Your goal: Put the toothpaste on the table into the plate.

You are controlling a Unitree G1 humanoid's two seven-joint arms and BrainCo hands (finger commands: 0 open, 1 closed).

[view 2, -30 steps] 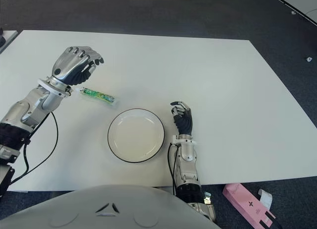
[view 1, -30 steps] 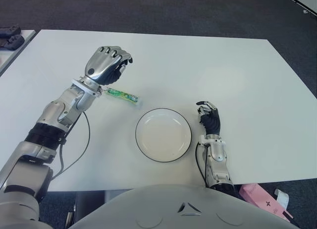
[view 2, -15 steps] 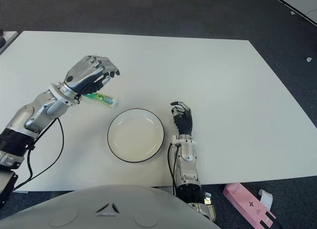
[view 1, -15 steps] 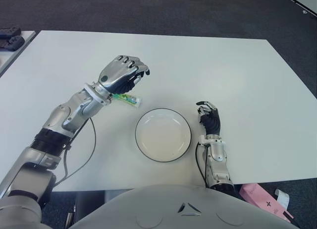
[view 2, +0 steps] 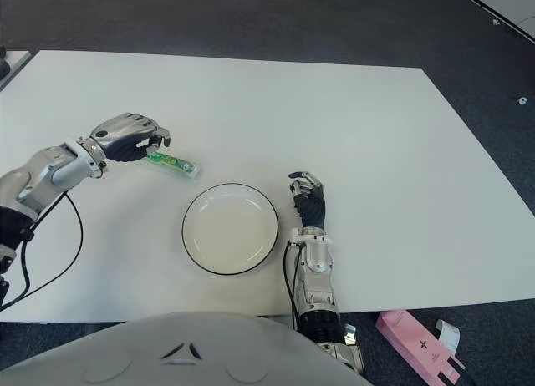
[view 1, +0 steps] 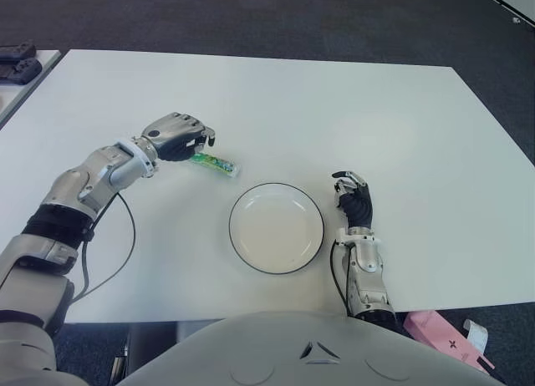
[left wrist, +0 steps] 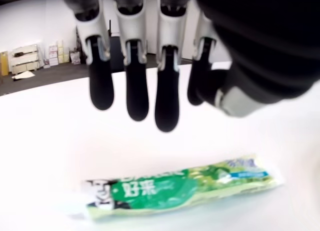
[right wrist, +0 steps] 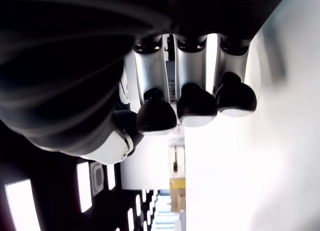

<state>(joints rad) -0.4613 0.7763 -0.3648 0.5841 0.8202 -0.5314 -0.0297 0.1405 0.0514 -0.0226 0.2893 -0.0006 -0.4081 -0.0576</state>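
A green and white toothpaste tube [view 1: 213,162] lies flat on the white table [view 1: 376,110], a little up and left of the white plate [view 1: 244,204] with a dark rim. My left hand [view 1: 199,142] is low over the tube's left end. In the left wrist view its fingers [left wrist: 166,98] hang loosely bent just above the toothpaste tube [left wrist: 180,188] without touching it, and it holds nothing. My right hand [view 1: 351,194] shows right of the plate, fingers loosely bent and holding nothing.
A pink box [view 1: 443,336] shows past the table's near right corner. Dark objects [view 1: 17,60] sit on another table at the far left. A black cable [view 1: 125,236] loops from my left arm across the table's near left.
My left hand has come down from a raised pose over the tube and pulled back left, so its fingertips now sit at the tube's left end. Tube, plate and right hand have not moved.
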